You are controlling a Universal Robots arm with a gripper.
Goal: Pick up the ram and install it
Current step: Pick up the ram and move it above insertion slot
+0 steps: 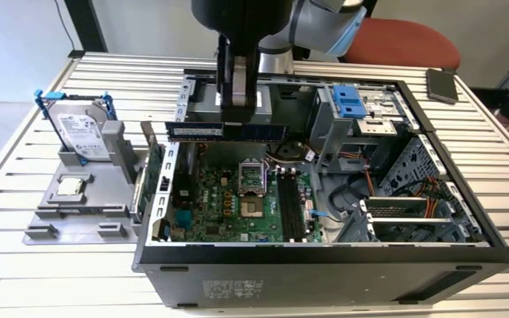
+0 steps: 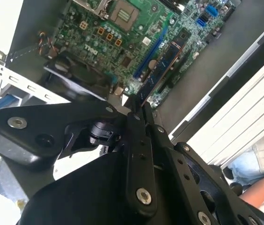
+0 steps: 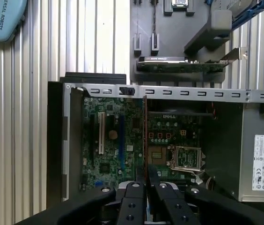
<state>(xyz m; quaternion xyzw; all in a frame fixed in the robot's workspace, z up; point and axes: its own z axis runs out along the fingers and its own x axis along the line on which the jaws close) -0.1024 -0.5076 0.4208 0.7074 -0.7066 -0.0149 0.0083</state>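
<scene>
Dark-blue ram [image 1: 226,131]: held level in the air over the rear half of the open case, clear of the board below. In the second wrist view it [image 2: 162,70] juts out from the fingertips. In the first wrist view it [image 3: 145,136] shows edge-on as a thin line.
Gripper [image 1: 236,122]: narrow, with the fingers pinched on the ram's upper edge near mid-length; in both wrist views [image 2: 139,105] [image 3: 146,180] the two fingers meet on the stick.
Case [image 1: 325,278]: black tower lying on its side, open face up.
Board [image 1: 219,199]: green, flat on the case floor, with the silver socket [image 1: 250,179] under the ram.
Slots [image 1: 290,205]: black, just beside the socket on the exterior view's right, lying crosswise to the ram and well below it.
Holder [image 1: 77,212]: grey, beside the case on the exterior view's left, carrying an upright drive [image 1: 82,132] and a square chip [image 1: 69,187].
Card [image 1: 154,172]: green, on edge between holder and case.
Table [image 1: 24,278]: slatted metal.
</scene>
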